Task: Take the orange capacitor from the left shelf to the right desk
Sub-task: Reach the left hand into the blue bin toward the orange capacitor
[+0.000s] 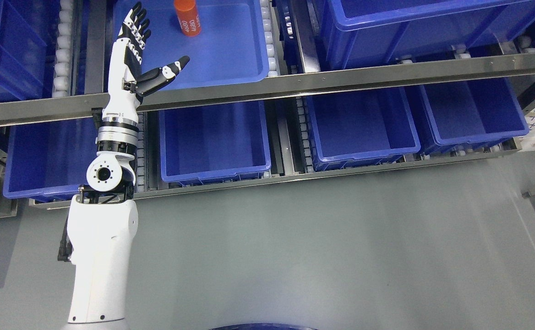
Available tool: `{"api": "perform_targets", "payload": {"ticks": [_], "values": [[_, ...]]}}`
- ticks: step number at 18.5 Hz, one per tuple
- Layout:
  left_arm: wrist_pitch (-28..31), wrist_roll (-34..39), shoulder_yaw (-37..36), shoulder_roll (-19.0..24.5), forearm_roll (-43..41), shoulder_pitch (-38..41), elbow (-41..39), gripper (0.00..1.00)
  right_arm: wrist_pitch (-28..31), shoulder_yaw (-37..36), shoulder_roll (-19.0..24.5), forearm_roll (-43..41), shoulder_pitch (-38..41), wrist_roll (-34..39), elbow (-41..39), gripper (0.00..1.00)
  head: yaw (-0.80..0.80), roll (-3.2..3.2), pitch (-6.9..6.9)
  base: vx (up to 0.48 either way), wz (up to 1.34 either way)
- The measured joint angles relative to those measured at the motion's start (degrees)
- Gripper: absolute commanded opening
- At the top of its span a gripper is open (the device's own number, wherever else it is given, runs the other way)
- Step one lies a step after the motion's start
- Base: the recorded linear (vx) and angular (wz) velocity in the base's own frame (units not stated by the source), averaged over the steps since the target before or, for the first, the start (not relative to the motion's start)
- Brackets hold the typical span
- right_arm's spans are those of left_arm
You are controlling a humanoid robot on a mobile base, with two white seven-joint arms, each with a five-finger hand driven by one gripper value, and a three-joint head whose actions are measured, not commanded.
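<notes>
Reaching up over shelf rail: left hand spread, empty, left of orange capacitor.

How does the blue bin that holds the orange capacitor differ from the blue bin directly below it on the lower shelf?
The upper blue bin holds an orange capacitor; the lower blue bin shows nothing inside. The left hand, fingers spread, is raised over the upper bin's left part, while the lower bin has no hand near it. A metal rail hides the lower bin's far part. Both are blue plastic and rectangular.

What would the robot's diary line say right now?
left hand: open, raised at upper bin | orange capacitor: upright in bin, not grasped
</notes>
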Motion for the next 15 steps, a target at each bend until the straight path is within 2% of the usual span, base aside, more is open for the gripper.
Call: {"api": "perform_targets", "payload": {"ticks": [8,15], "values": [[1.95,-0.38,-0.44,0.00,-0.48,-2.60,0.78,1.00,0.06,0.00,0.00,0.00,0.00,0.00,0.00,1.00,0.00,0.00,0.00,0.031,-0.02],[2.57,-1.28,-0.72,0.00,-3.59,-5.70,4.79,1.00,0.07,0.00,0.00,0.00,0.00,0.00,0.00,1.00,0.00,0.00,0.00,0.026,0.08]]}}
